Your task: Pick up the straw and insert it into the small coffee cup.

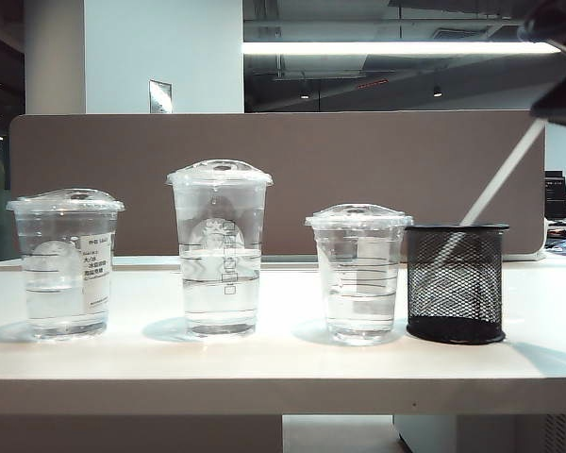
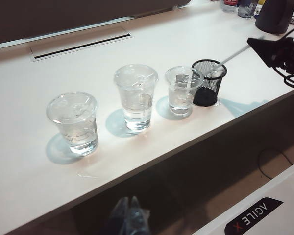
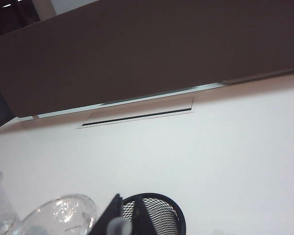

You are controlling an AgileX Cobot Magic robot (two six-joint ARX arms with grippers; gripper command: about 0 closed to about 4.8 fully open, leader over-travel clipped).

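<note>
Exterior view: the straw (image 1: 500, 172) leans steeply out of the black mesh holder (image 1: 456, 283), its upper end at the right gripper (image 1: 558, 61) at the top right corner; the small coffee cup (image 1: 358, 274) stands just beside the holder on the white table (image 1: 283, 363). Right wrist view: narrow jaws clamp the straw's end. Recommended procedure: lift straight until the lower tip clears the holder rim; bring the straw upright; align the tip over the lid's centre opening; descend slowly. Left gripper (image 2: 130, 218) sits higher than the table top, out past its front edge, well clear; its jaw state cannot be determined.
</note>
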